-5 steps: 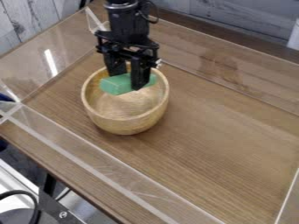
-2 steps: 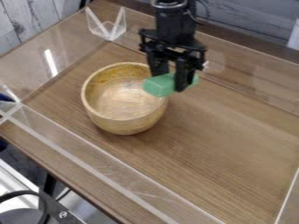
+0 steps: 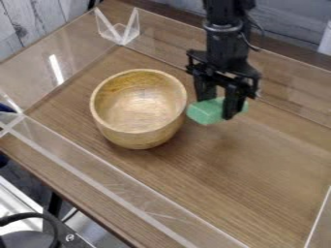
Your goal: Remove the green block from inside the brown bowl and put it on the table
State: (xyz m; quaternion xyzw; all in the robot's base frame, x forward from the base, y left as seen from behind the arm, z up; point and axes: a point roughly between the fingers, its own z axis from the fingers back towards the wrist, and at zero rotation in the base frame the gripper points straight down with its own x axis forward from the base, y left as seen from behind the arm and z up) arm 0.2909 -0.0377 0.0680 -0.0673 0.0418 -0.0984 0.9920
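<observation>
The green block [image 3: 204, 112] hangs above the table [image 3: 246, 174], just right of the brown bowl [image 3: 137, 107], with my black gripper [image 3: 220, 105] shut on it from above. Part of the block sticks out to the left below the fingers. The bowl, a round light wooden one with a thick rim, stands left of centre and holds nothing that I can see. The arm rises from the gripper toward the top edge of the view.
Clear acrylic walls [image 3: 77, 184] run along the table's edges, with a clear bracket [image 3: 119, 27] at the back left. Bare wood-grain tabletop stretches to the right of and in front of the bowl.
My gripper has carried the green block up out of the bowl and to the right, past the rim. The bowl has stayed in place.
</observation>
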